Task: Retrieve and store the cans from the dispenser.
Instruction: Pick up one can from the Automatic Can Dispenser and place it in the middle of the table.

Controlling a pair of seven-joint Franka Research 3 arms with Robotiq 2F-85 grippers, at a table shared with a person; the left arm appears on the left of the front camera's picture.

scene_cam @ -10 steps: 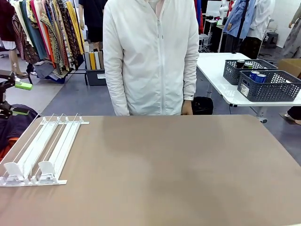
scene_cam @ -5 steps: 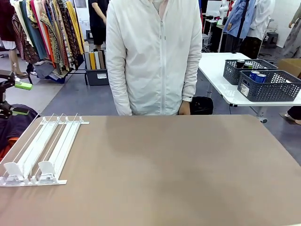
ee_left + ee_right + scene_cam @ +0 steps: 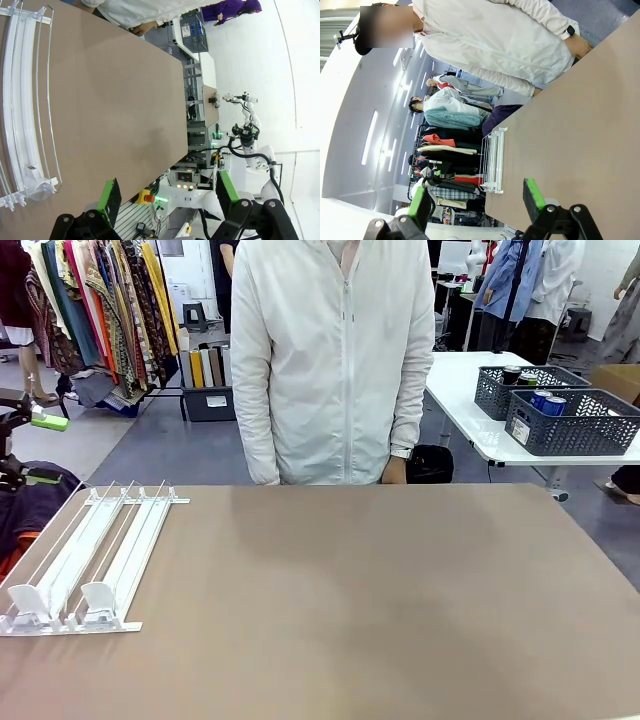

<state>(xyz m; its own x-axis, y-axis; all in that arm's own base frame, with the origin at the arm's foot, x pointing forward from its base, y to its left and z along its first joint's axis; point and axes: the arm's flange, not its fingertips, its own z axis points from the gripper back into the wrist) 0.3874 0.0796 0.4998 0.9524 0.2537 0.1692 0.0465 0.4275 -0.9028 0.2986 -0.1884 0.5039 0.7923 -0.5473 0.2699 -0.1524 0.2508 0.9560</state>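
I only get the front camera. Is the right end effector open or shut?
Observer: Open. In the right wrist view, the right end effector has its green-padded fingers spread wide, with nothing between them.
Operator: What's it pointing at?
Observer: It looks along the brown tabletop toward the flat white wire-railed dispenser at the far corner.
Operator: Anything cool by the left one?
Observer: Yes. The left wrist view shows a red button on a yellow box off the table's edge, just past the open left end effector.
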